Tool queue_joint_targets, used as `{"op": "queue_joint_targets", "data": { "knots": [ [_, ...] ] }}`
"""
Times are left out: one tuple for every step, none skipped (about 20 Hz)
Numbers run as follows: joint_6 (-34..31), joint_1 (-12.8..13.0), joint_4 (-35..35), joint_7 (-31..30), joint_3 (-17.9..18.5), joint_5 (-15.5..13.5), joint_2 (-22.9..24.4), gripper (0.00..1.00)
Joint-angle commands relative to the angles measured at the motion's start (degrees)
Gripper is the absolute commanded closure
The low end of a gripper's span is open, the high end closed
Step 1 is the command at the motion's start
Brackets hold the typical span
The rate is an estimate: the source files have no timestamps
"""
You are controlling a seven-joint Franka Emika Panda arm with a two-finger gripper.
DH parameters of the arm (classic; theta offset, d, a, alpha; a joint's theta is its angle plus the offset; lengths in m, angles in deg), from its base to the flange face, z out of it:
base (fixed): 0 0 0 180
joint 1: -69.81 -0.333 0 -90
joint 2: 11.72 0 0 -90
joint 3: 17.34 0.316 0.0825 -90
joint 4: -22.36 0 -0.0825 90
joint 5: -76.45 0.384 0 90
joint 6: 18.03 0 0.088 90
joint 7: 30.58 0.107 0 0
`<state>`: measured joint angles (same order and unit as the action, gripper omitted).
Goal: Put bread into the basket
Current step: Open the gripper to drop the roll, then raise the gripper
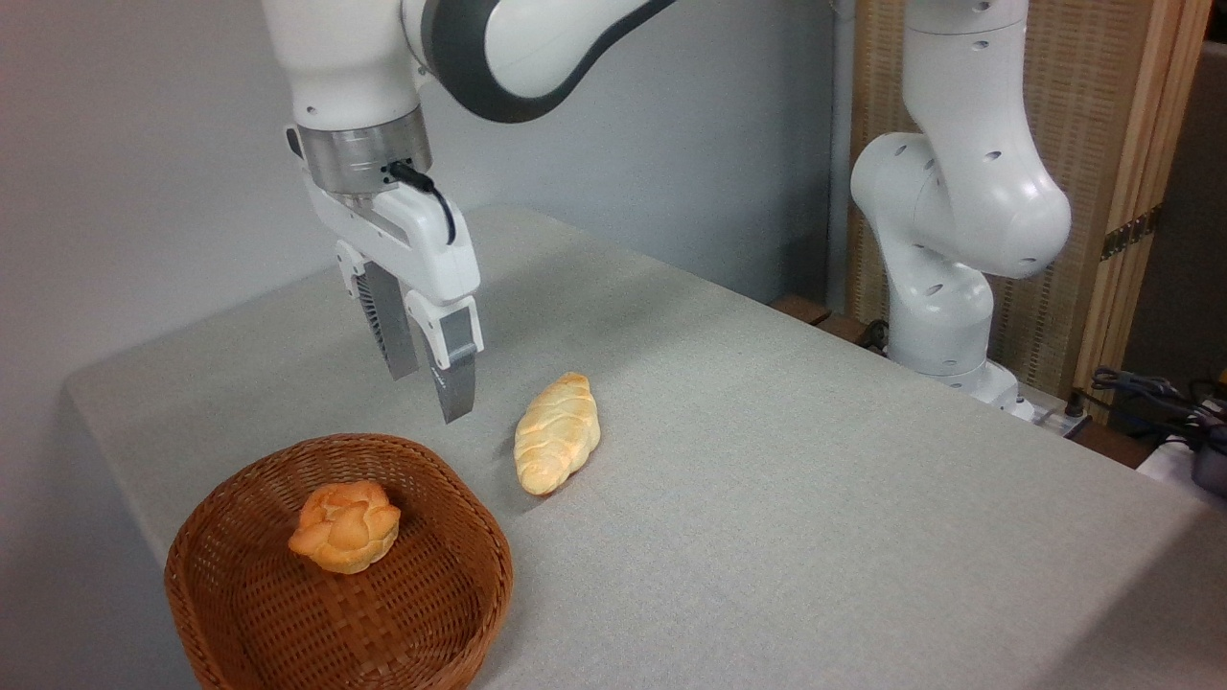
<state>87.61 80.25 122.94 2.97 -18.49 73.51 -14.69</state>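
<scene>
Grey table [767, 460], bread [345, 525] in basket [240, 613], arm upright above, tool [431, 393] released, empty

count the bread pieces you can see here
2. The round orange bun sits inside the wicker basket; the pale braided loaf lies on the table right of the basket. None appear hidden.

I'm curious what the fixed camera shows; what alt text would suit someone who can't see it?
A small orange bun sits inside a round wicker basket on a grey table. The white robot arm's end effector hangs empty above the basket's far rim, beside a pale braided loaf lying on the table.
</scene>
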Motion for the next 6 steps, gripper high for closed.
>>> {"op": "queue_joint_targets", "data": {
  "knots": [
    [-3.2,0.5,-0.1,7.0,3.8,0.7,2.7,0.00],
    [-3.7,0.5,-0.1,8.8,4.4,0.5,3.2,0.00],
    [-3.9,0.6,-0.1,10.5,5.4,0.4,3.5,0.00],
    [-4.2,0.6,0.0,11.6,6.0,0.3,3.9,0.00],
    [-5.1,0.6,-0.1,12.1,6.0,0.3,4.1,0.00],
    [-5.3,0.6,-0.1,12.2,6.0,0.2,4.1,0.00]
  ]
}}
